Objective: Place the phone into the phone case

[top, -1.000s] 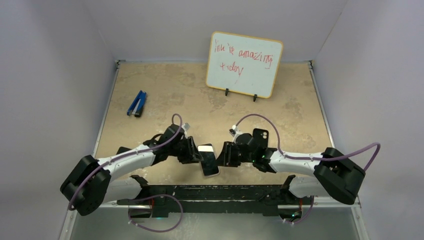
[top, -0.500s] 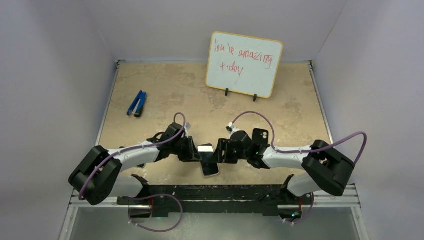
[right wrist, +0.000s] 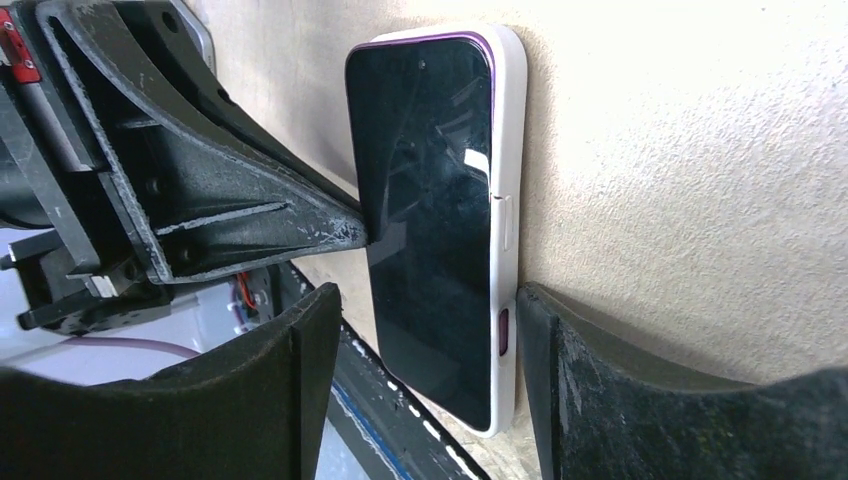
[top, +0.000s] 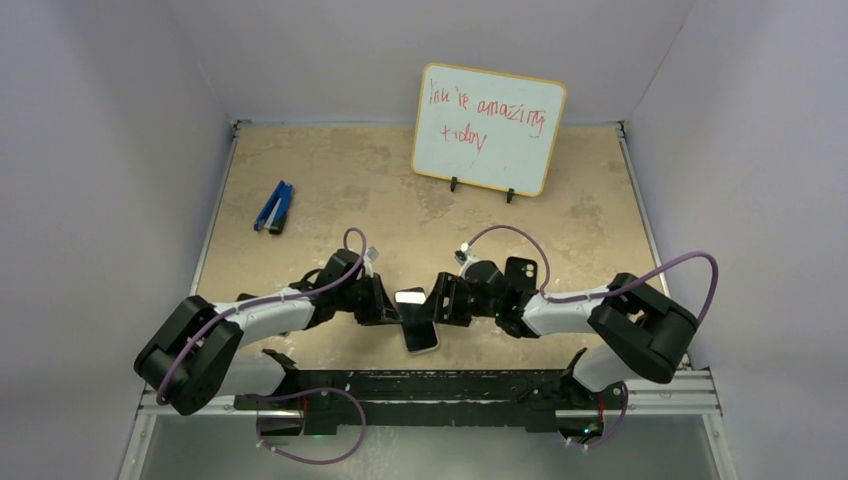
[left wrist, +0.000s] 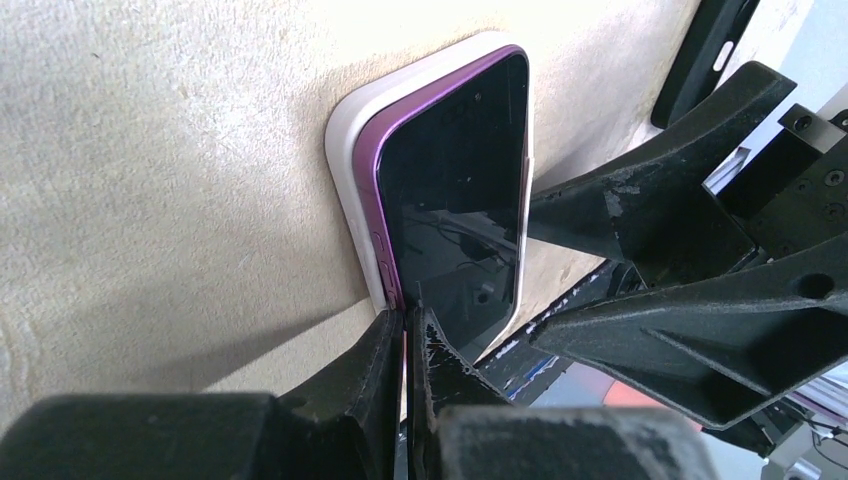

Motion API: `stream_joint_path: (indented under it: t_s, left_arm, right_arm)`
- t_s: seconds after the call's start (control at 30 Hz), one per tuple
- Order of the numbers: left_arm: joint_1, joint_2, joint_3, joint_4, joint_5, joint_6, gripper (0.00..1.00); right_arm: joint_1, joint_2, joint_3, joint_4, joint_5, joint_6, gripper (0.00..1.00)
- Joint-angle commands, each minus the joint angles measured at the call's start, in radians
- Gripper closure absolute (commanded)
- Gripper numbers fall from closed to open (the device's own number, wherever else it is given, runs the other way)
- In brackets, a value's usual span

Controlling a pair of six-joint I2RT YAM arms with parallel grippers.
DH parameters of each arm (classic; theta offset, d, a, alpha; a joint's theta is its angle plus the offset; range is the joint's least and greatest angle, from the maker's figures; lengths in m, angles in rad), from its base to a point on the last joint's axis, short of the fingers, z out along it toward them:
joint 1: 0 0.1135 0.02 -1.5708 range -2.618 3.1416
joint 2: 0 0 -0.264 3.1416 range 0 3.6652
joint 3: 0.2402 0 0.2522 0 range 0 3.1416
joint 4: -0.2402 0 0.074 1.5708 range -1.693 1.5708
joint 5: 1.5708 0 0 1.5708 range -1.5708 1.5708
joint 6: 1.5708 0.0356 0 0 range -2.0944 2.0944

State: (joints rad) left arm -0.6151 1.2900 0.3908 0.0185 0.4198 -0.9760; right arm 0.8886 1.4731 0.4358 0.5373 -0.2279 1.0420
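The phone (top: pixel 418 318), dark-screened with a purple rim, lies face up in a white case (left wrist: pixel 350 150) near the table's front edge. In the left wrist view the purple rim (left wrist: pixel 385 230) stands proud of the case along the phone's left side. My left gripper (left wrist: pixel 408 315) is shut, its tips pressed against that raised edge. My right gripper (right wrist: pixel 425 300) is open and straddles the phone's (right wrist: pixel 430 200) other long side, with one finger (right wrist: pixel 560 340) against the white case (right wrist: pixel 508 150). In the top view the left gripper (top: pixel 392 310) and the right gripper (top: pixel 443 305) flank the phone.
A black phone case (top: pixel 520 270) lies just behind my right wrist. A whiteboard (top: pixel 488 128) stands at the back, and a blue stapler (top: pixel 274 207) lies at the back left. The black rail (top: pixel 420 385) at the table's front edge is close below the phone.
My right arm has folded in, bringing its open gripper left and closer around the phone. The left gripper stays at the phone's left edge.
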Motion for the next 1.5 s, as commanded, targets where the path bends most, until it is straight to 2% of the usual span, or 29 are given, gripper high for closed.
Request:
stream_joint_path:
  t_s: [0.0,0.17,0.4,0.5,0.6,0.77,1.03,1.17,1.3,1.47]
  left_arm:
    - [-0.012,-0.002,-0.022,0.013,0.049,0.003,0.98]
    - [-0.012,-0.025,-0.058,0.078,0.092,-0.047,0.99]
    - [-0.012,-0.102,-0.064,0.048,0.083,-0.063,0.99]
    - [-0.011,-0.085,-0.064,0.058,0.088,-0.060,0.99]
    - [-0.012,-0.080,-0.064,0.072,0.096,-0.065,0.99]
    - [-0.012,-0.097,-0.060,0.066,0.080,-0.064,0.98]
    - [-0.012,-0.064,-0.076,0.094,0.073,-0.059,0.98]
    - [-0.012,-0.068,-0.075,0.095,0.074,-0.057,0.98]
    - [-0.012,-0.140,-0.031,0.058,0.079,-0.005,0.80]
    - [-0.010,-0.284,0.106,-0.179,-0.020,0.118,0.51]
  right_arm:
    - [0.013,0.003,0.011,0.313,-0.115,0.121,0.35]
    - [0.002,0.043,-0.046,0.553,-0.157,0.208,0.36]
    - [-0.004,0.080,-0.044,0.601,-0.185,0.222,0.38]
    - [-0.004,0.084,-0.035,0.547,-0.178,0.203,0.43]
    - [-0.004,0.088,-0.013,0.423,-0.169,0.166,0.49]
    - [-0.004,0.067,0.035,0.197,-0.124,0.056,0.50]
    - [-0.004,0.087,0.044,0.155,-0.128,0.022,0.53]
    - [-0.004,0.091,0.034,0.147,-0.143,0.021,0.64]
    - [-0.004,0.048,0.027,0.139,-0.133,0.022,0.78]
    - [-0.008,-0.044,0.017,0.097,-0.098,0.026,0.93]
